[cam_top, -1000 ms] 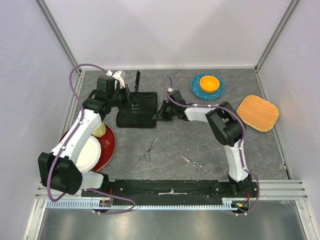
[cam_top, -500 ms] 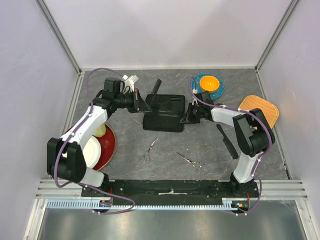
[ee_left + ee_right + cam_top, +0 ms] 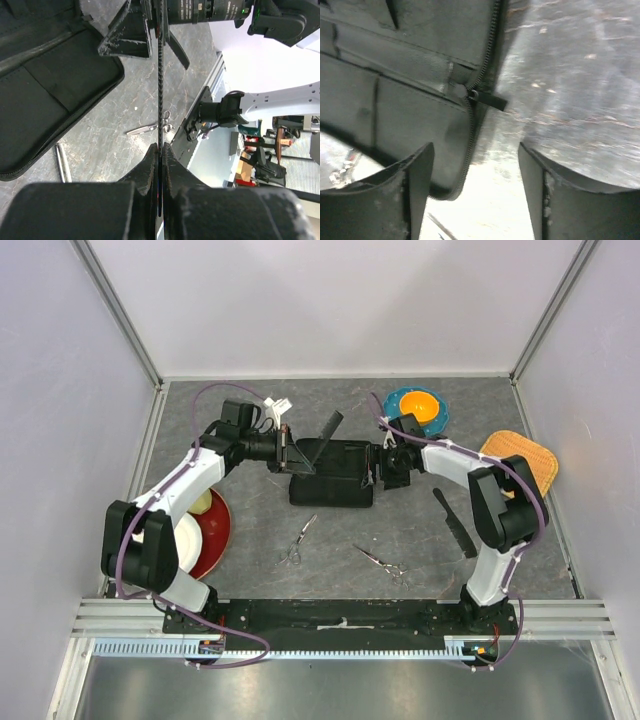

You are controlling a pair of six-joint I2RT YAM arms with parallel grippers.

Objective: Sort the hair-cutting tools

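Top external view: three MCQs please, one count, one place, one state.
1. How many scissors lie on the table? A two; B one; C three.
2. Where is the loose comb? A inside the case; B on the table, right of the case; C across the scissors.
3. Left end effector? A open; B shut on scissors; C shut on the other comb.

Answers:
1 A, two separate pairs lie in front of the case.
2 B, it lies flat on the table, apart from the case's right edge.
3 C, the left wrist view shows it clamped on that comb, seen edge-on.
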